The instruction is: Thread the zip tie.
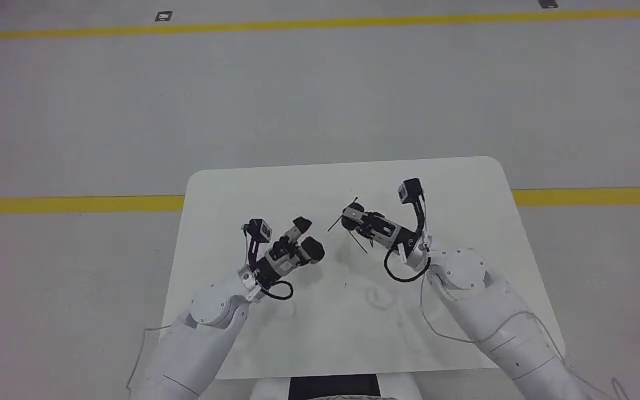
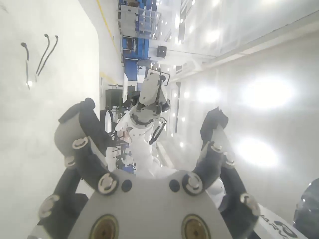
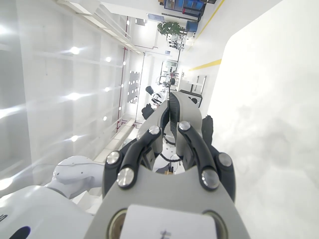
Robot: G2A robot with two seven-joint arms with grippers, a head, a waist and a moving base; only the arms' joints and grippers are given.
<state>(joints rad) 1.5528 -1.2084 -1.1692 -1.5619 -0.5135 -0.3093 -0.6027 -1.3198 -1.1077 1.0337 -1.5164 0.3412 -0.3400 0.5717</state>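
– Checking the right tool [image 3: 172,97] from its own wrist camera: fingers clenched, a thin black zip tie [image 3: 170,91] pinched between them, one end poking out past the tips.
– Does that view tell how the tie sits?
– Poorly, it comes edge-on there. The top view gives it better: a slanted dark sliver sticking out both sides of the tool, over the middle of the white tabletop [image 1: 450,190].
– And the left tool [image 1: 311,236]?
– Released. From its own wrist camera the two fingers [image 2: 74,118] stand spread wide, and the right arm's wrist shows farther off through the gap.
– Spacing between the two?
– That needs the top view. The tools face each other, near but apart, and the left one is not touching the tie.
– Anything else on the surface?
– The left wrist view picks up three loose ties [image 2: 42,58], black, lying flat on the tabletop, well apart from both tools. Two lie close together, almost meeting at one end. The third lies just beside them.
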